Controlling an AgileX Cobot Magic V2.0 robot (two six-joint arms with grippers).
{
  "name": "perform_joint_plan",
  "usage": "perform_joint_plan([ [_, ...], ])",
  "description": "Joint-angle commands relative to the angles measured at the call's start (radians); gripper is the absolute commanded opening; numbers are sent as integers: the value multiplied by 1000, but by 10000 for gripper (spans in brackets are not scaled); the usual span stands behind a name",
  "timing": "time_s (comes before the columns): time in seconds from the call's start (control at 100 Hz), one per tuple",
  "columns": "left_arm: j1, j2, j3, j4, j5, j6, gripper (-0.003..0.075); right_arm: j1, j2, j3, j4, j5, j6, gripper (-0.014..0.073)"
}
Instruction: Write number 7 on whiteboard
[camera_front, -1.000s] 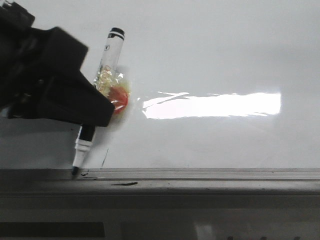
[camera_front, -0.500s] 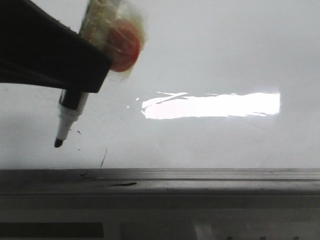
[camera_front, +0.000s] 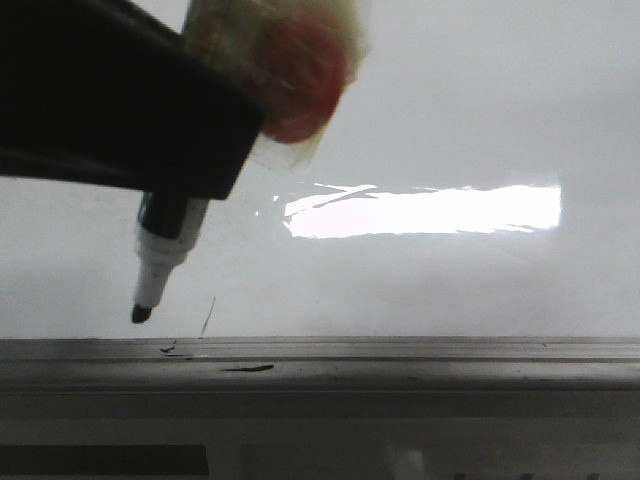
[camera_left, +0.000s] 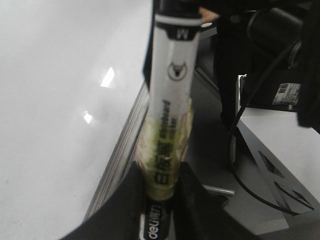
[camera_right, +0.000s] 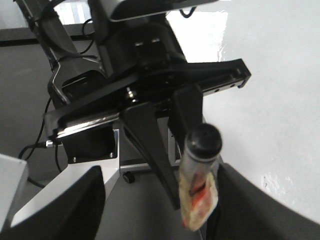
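The left gripper (camera_front: 185, 190) is holding its fingers clamped on the marker (camera_front: 160, 270). One second ago the tip was touching the whiteboard (camera_front: 450, 100) at the edge rail (camera_front: 400, 360). Then it rose, and now it is coming down again and hovering just above the rail. At 3 o'clock of the tip, a thin slanted stroke (camera_front: 208, 317) is lying toward the board's 7 o'clock corner. I judge that the 7 is not finished. Whether the right gripper (camera_right: 155, 215) is gripping anything, I cannot tell.
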Motion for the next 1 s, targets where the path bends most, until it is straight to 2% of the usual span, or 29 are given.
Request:
perform_joint_plan([
  [0.0,-7,-2,-25,-42,-9,2,-20,3,32,-35,145,-3,-77,437],
  [0.36,-7,0,-25,-42,-9,2,-20,3,116,-74,176,59,-83,429],
  [0.45,-7,0,-25,-42,-7,2,-20,3,134,-74,176,85,-83,332],
  [0.67,-7,0,-25,-42,-7,2,-20,3,149,-74,169,135,-83,-74],
  [0.82,-7,0,-25,-47,-7,2,-13,3,149,-74,157,142,-83,-71],
  [0.89,-7,-2,-28,-57,-7,0,57,3,149,-74,157,142,-112,-71],
  [0.99,-5,-15,-36,-93,-18,-9,263,3,145,-74,157,133,-179,-71],
])
